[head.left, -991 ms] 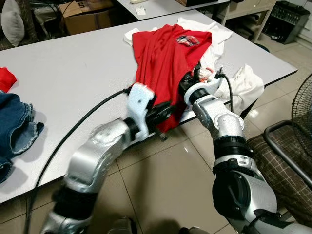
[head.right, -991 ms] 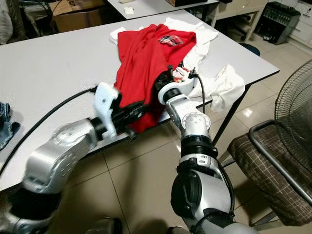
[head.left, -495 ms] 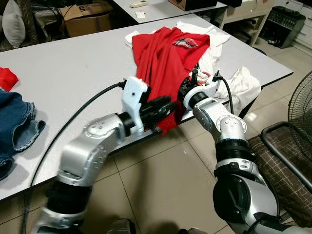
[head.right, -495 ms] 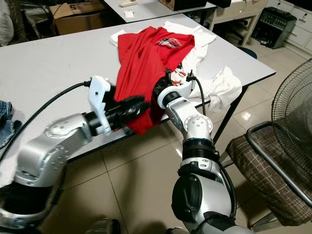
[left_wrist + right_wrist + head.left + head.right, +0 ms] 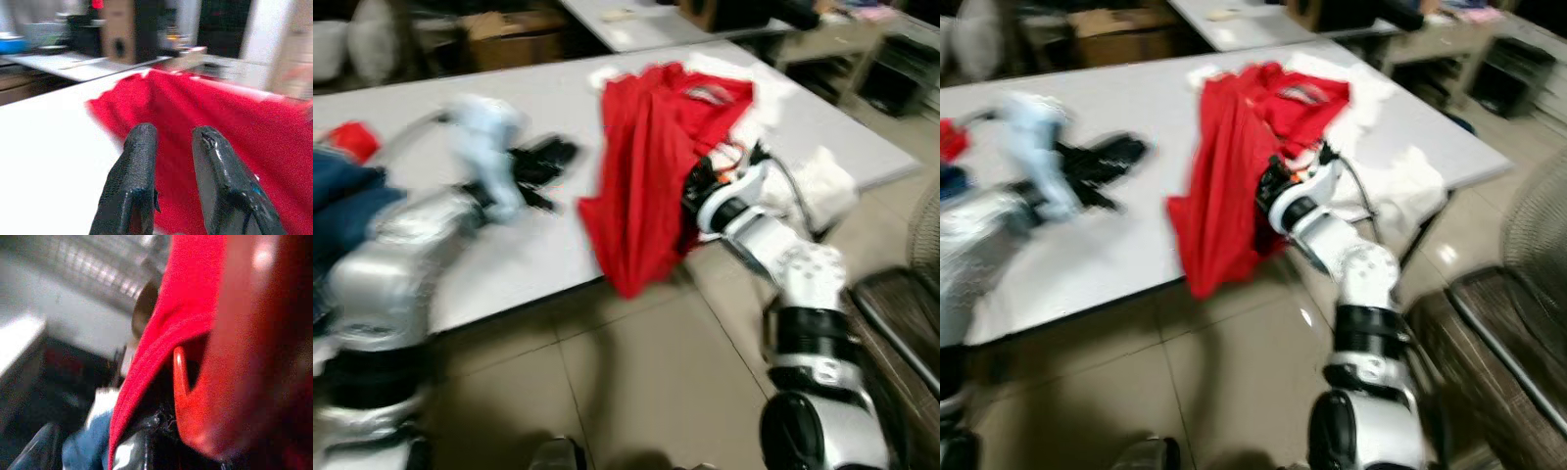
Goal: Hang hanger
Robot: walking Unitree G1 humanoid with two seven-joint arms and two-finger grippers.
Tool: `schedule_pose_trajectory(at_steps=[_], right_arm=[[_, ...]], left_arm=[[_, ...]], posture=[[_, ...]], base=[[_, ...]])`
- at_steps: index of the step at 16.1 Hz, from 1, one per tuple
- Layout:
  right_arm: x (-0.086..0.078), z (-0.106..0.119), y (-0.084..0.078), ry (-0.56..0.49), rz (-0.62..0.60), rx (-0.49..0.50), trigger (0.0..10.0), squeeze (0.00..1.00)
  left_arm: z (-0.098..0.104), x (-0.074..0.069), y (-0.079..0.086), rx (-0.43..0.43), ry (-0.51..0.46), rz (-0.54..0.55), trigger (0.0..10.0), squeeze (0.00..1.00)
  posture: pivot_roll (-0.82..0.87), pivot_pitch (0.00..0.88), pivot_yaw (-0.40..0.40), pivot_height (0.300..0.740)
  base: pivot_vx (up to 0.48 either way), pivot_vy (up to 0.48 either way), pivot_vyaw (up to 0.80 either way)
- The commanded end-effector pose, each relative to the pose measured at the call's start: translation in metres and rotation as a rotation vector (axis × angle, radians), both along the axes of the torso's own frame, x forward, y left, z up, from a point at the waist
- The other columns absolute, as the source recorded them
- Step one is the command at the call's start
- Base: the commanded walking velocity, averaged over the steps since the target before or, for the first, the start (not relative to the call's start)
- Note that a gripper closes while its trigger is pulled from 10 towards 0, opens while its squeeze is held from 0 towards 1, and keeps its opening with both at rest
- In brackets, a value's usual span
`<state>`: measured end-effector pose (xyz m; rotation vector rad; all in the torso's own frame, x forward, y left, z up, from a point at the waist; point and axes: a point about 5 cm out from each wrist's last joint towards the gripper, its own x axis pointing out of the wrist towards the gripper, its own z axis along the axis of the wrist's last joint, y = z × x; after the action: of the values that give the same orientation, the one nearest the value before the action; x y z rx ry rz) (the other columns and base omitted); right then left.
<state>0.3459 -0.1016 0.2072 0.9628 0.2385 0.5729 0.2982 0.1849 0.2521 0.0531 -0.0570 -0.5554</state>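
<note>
- Grey table [image 5: 509, 274] under both arms, the head views blurred.
- Red shirt [image 5: 646, 176] draped over the table's near edge, just right of the left gripper [image 5: 543, 162] and hard against the right gripper [image 5: 697, 181].
- White clothes [image 5: 822, 181] lie beyond the right gripper.
- Left gripper hovers above the tabletop, fingers [image 5: 132, 181] slightly apart, nothing between them.
- Right gripper is buried in red cloth; a red hanger [image 5: 183, 377] sits right at it, grip impossible to judge.
</note>
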Motion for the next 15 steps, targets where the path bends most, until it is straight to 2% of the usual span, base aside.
schedule_pose_trajectory(at_steps=[1,2,4,5,6,9,10,15], right_arm=[[-0.012,0.019,0.004,-0.122,0.069,-0.081,10.0,0.0],[-0.017,0.023,0.003,-0.153,0.087,-0.11,10.0,0.0],[-0.052,0.037,0.004,-0.302,0.245,-0.219,10.0,0.0],[-0.061,0.038,0.004,-0.315,0.296,-0.217,10.0,0.0],[-0.077,0.034,0.002,-0.323,0.384,-0.231,10.0,0.0],[-0.103,0.006,-0.01,-0.277,0.493,-0.444,10.0,0.0],[-0.107,0.0,-0.015,-0.254,0.492,-0.489,10.0,0.0],[-0.126,-0.027,-0.027,-0.152,0.529,-0.616,10.0,0.0]], left_arm=[[-0.008,-0.009,0.005,0.001,0.036,0.018,10.0,0.0],[-0.011,-0.012,0.008,-0.001,0.05,0.029,10.0,0.0],[-0.027,-0.032,0.018,0.001,0.113,0.073,10.0,0.0],[-0.03,-0.037,0.019,0.005,0.125,0.083,10.0,0.0],[-0.035,-0.045,0.022,0.027,0.14,0.099,10.0,0.0],[-0.042,-0.066,0.028,0.061,0.158,0.126,10.0,0.0],[-0.045,-0.071,0.027,0.065,0.168,0.13,10.0,0.0],[-0.068,-0.085,0.013,0.074,0.247,0.139,10.0,0.0]], posture=[[0.1,0.0,-0.022,0.74],[0.09,0.0,-0.025,0.74],[0.09,0.0,-0.036,0.74],[0.09,0.0,-0.046,0.74],[0.09,0.0,-0.064,0.74],[0.11,0.0,-0.095,0.74],[0.11,0.0,-0.102,0.74],[0.1,0.0,-0.112,0.74]], base=[[0.0,0.0,0.8],[0.0,0.0,0.8],[0.0,0.0,0.8],[0.0,0.0,0.8],[0.0,0.0,0.8],[0.0,0.0,0.8],[0.0,0.0,0.8],[0.0,0.0,0.8]])
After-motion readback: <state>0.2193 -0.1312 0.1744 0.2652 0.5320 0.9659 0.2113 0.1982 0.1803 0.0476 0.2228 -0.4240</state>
